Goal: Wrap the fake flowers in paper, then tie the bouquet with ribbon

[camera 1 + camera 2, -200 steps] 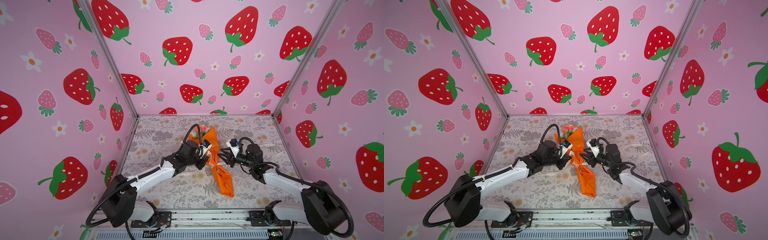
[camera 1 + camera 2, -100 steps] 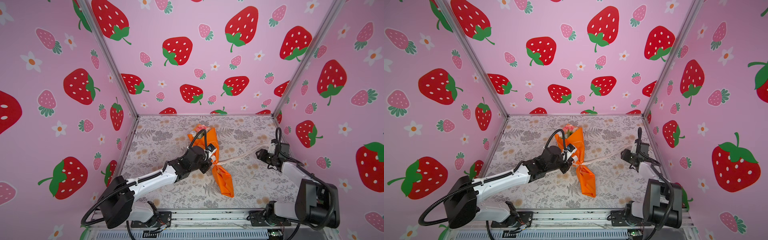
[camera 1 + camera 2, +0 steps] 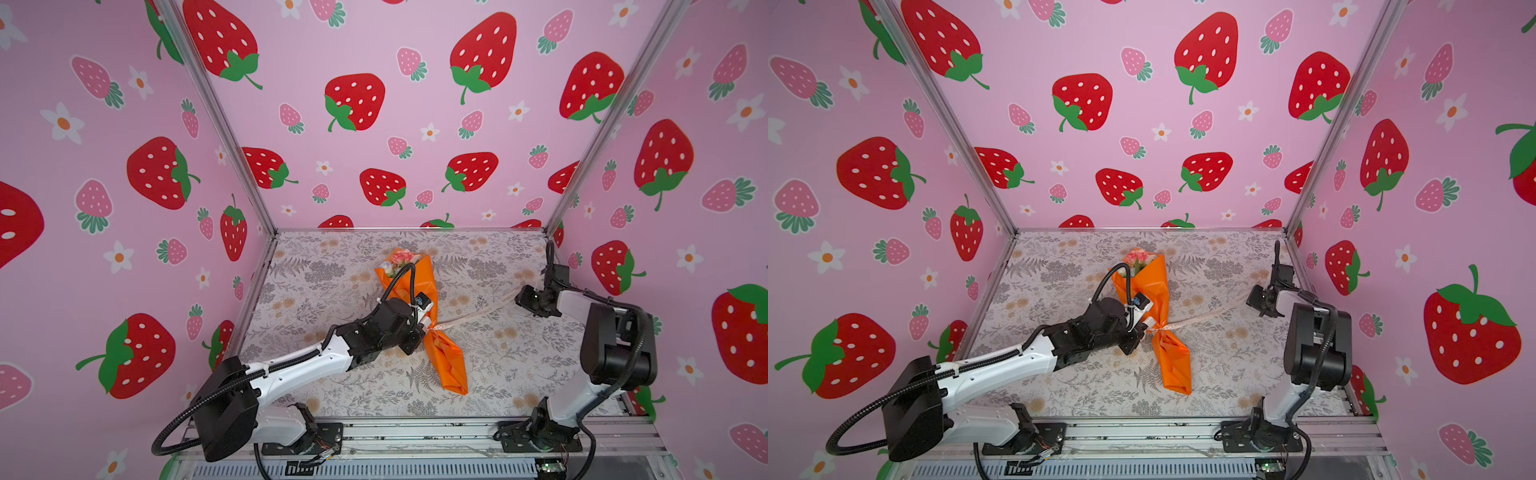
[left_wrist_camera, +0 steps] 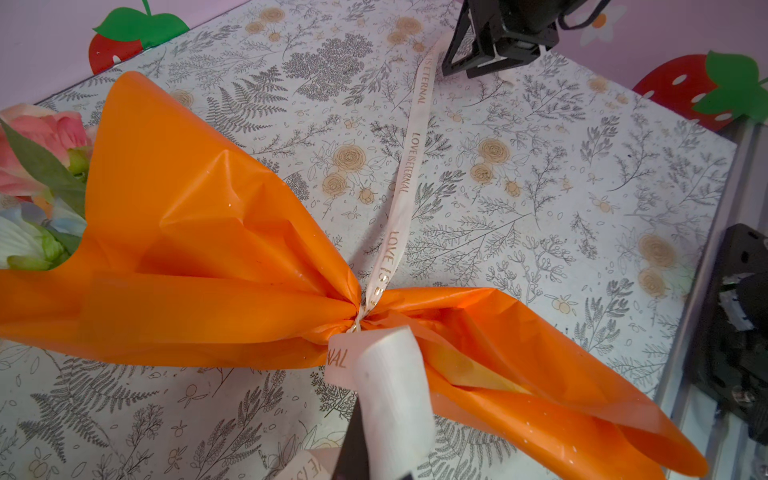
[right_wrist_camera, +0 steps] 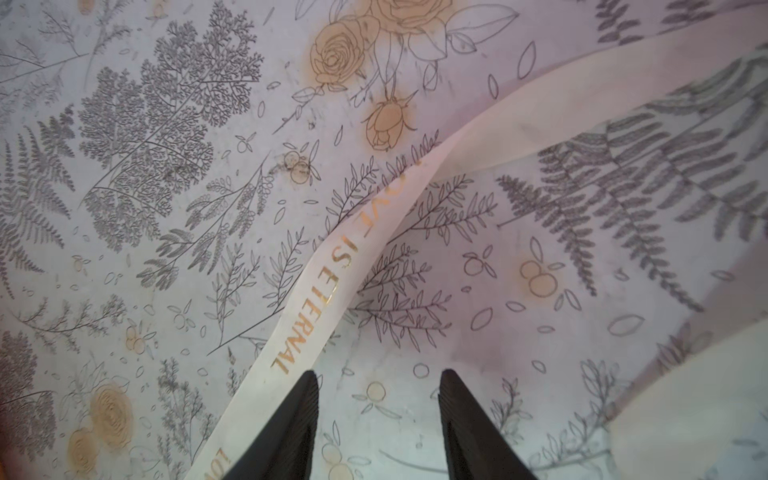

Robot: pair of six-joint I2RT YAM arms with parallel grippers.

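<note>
jaws of left gripper (image 3: 423,325) pinched together on the ribbon (image 4: 405,174) right at the bouquet's (image 3: 401,257) cinched waist. bouquet lies flat, heads toward back wall. right gripper (image 5: 378,386) jaws apart, well right of bouquet, ribbon tail beside one finger, not between. left arm nearer.

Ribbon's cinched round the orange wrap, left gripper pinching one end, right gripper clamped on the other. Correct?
Not quite. The right gripper is open: the right wrist view shows its jaws apart with the ribbon running past outside them. The rest holds: ribbon cinched round the orange wrap, left gripper pinching one end.
</note>
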